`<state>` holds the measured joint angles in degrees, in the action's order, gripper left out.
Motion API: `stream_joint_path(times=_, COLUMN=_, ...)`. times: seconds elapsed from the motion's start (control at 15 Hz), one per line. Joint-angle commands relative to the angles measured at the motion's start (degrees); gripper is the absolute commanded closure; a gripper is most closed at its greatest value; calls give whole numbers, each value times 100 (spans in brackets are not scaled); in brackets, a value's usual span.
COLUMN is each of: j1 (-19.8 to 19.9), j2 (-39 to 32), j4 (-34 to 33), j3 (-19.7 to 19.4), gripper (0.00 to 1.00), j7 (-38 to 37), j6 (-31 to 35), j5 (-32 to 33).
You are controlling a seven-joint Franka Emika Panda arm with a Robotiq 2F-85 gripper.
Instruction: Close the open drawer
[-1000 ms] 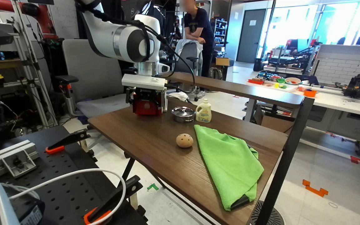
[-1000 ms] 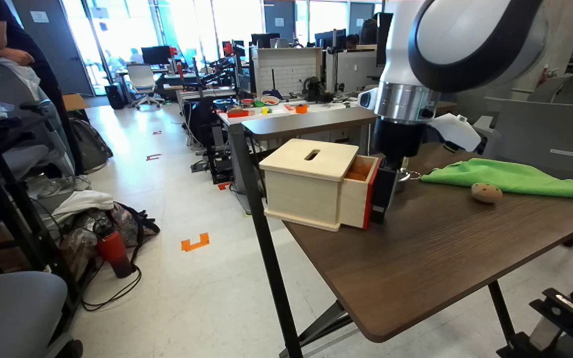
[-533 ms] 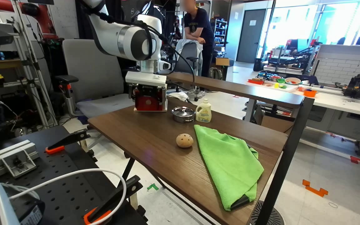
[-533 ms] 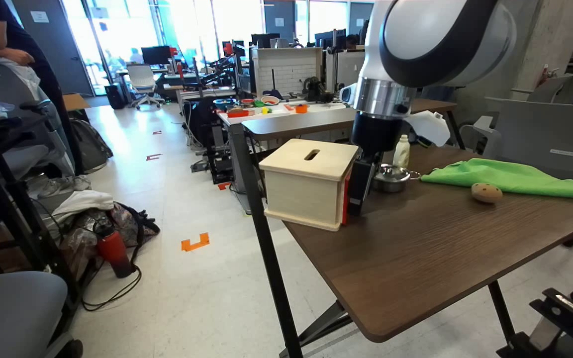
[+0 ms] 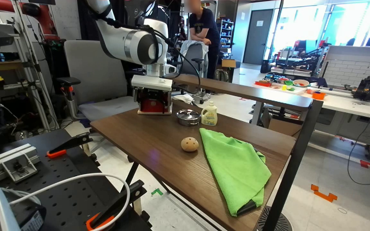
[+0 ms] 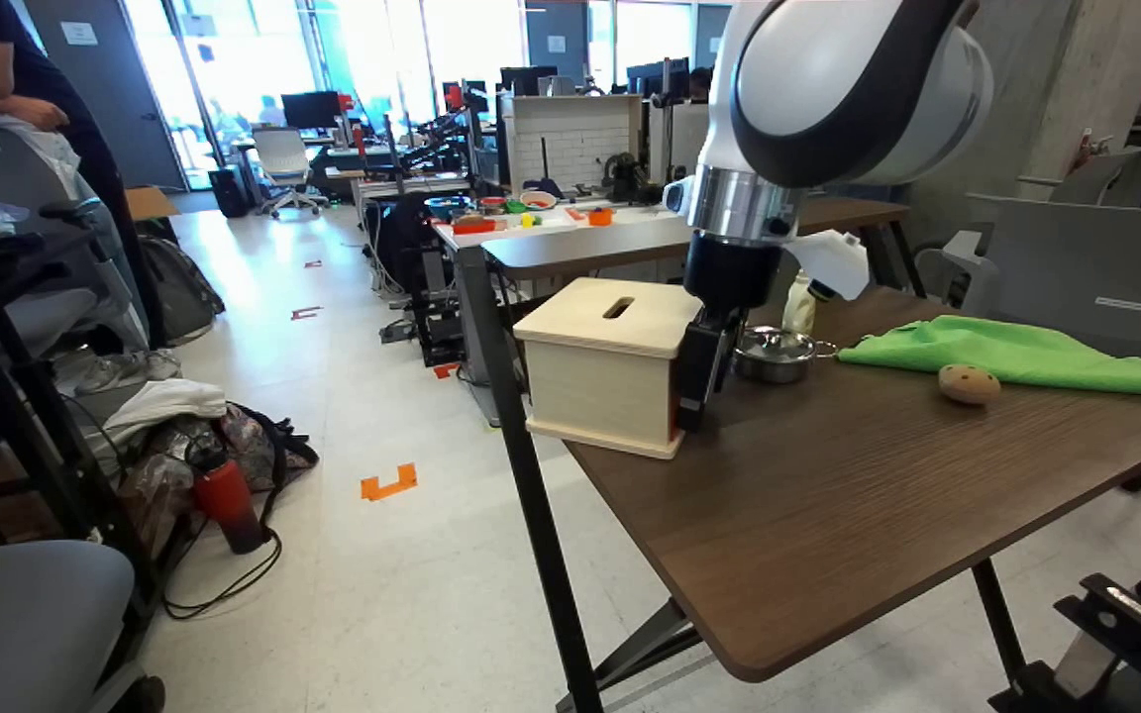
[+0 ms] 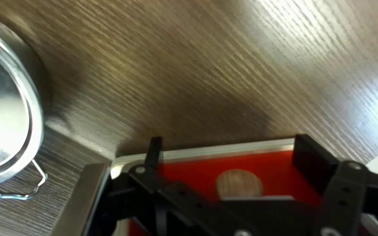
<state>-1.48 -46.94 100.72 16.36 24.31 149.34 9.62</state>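
Observation:
The light-wood box (image 6: 595,391) stands at the table's end in an exterior view. Its red-fronted drawer (image 6: 675,401) sits pushed in, about level with the box's face; only a sliver of red shows there. The red front also shows in an exterior view (image 5: 149,106) and in the wrist view (image 7: 189,168), with a round wooden knob (image 7: 239,183). My gripper (image 7: 229,144) is open, its fingers spread either side of the knob and close against the red front. In both exterior views the gripper (image 5: 152,104) (image 6: 694,401) is upright at the drawer front, holding nothing.
A metal pot (image 5: 188,118) stands beside the gripper, also close by in the wrist view (image 7: 2,108). A pale yellow bottle (image 5: 209,114), a tan spotted round object (image 5: 189,144) and a green cloth (image 5: 236,166) lie further along the table. The box is near the table edge.
One second ago the drawer stuck out of the box. It has slid in, with my gripper moving toward the box against its front. In the last half second the gripper moved slightly closer.

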Motion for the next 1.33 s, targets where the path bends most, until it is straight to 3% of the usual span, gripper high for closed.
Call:
stream_joint_path(times=0.0, j1=21, j2=123, j4=-14, j3=38, gripper=0, j7=70, j6=-162, j5=-219)
stream_joint_path(times=0.47, j1=42, j2=1227, j4=731, j3=-204, gripper=0, j7=89, j6=-281, j5=33)
stream_joint_path(times=0.6, j1=9, j2=1775, j4=936, j3=-322, gripper=0, j7=140, j6=-633, j5=124)
stream_joint_path(times=0.8, j1=40, j2=2468, j4=923, j3=-342, gripper=0, j7=52, j6=-1689, j5=-225)
stream_joint_path(times=1.0, j1=-28, j2=3036, j4=847, j3=-497, gripper=0, j7=-719, j6=-2509, j5=-706)
stream_joint_path(times=1.13, j1=-92, j2=3449, j4=1012, j3=-630, gripper=0, j7=-1274, j6=-2516, j5=-801)
stream_joint_path(times=1.2, j1=-111, j2=3019, j4=731, j3=-598, gripper=0, j7=-833, j6=-2396, j5=-696)
stream_joint_path(times=1.27, j1=-127, j2=3179, j4=777, j3=-644, gripper=0, j7=-1020, j6=-2446, j5=-707)
